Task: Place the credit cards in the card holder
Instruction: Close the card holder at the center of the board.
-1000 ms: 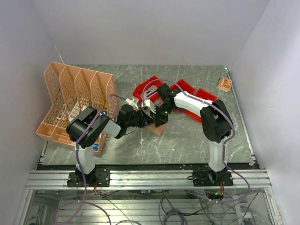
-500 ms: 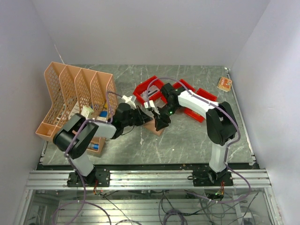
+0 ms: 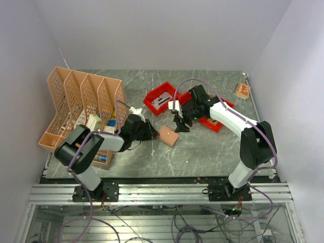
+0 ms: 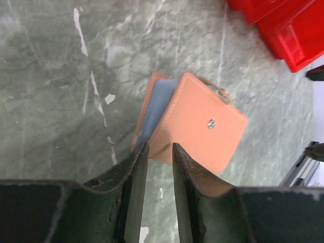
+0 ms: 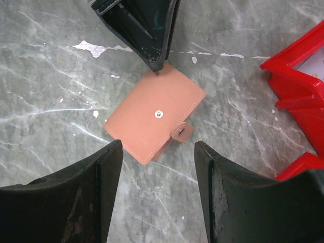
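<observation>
The card holder (image 3: 167, 136) lies folded shut on the marble table, tan side up, with its snap and strap tab showing (image 5: 152, 121). A light blue credit card (image 4: 152, 109) peeks out between its leaves on the left side. My left gripper (image 4: 159, 147) sits low at the holder's near edge. Its jaws stand a little apart with nothing between them. My right gripper (image 5: 158, 152) hovers above the holder's other side, wide open and empty. In the top view the left gripper (image 3: 151, 132) and right gripper (image 3: 180, 124) flank the holder.
Red plastic bins (image 3: 161, 100) stand behind the holder, one holding a whitish flat thing; more red bins (image 3: 215, 120) lie under the right arm. A peach mesh file rack (image 3: 83, 106) fills the left. A small orange piece (image 3: 242, 90) lies at the far right corner.
Both grippers have opened and let go of the card holder, which now lies folded on the table. The right arm pulled back to the right; the left arm sank lower and drew back left.
</observation>
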